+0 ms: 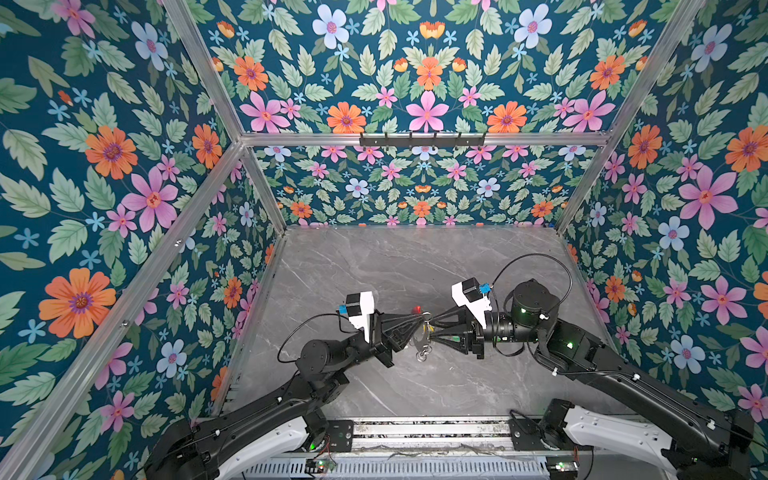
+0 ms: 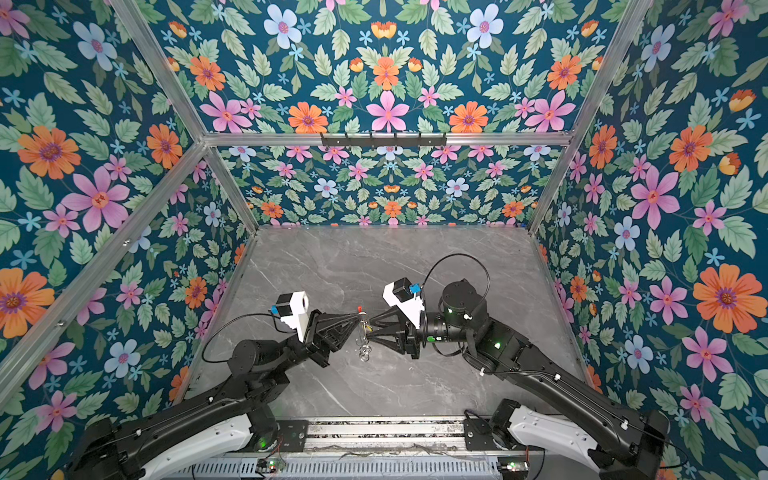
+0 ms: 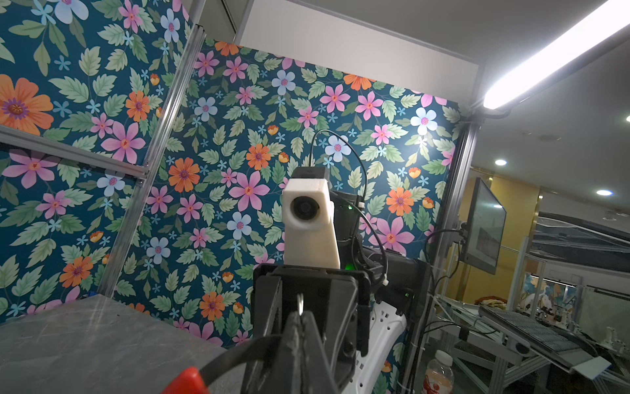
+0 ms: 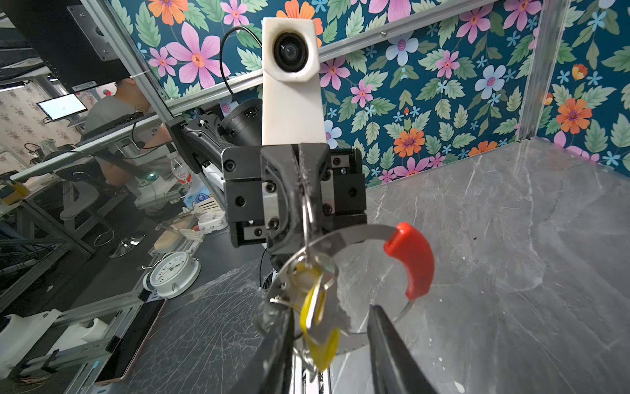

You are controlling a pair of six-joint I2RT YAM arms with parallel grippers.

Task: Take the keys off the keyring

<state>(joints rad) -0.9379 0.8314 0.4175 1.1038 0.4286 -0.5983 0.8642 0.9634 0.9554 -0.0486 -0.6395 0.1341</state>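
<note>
Nearest the front edge of the grey marble table [image 1: 374,270], a cluster of small bare silver rings [image 1: 422,355] dangles in the air. Just behind it, our right claw [image 4: 330,310] stands spread either side of the small silver key with the yellow plastic tag [image 4: 318,327], not squeezing it. Our left claw [image 4: 302,179] is pressed together on a thin silver split ring [image 4: 306,211] that carries the large dark grey keyring hoop [image 4: 347,237], its red arc segment [image 4: 412,259] farthest back. We judge that no key is off yet, and we cannot find a green-tagged one.

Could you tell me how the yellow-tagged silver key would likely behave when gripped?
The yellow-tagged silver key dangles from small split rings, so it will probably swing or twist. Its flat, shiny metal looks smooth, so it may slip between the right gripper's fingers.
</note>
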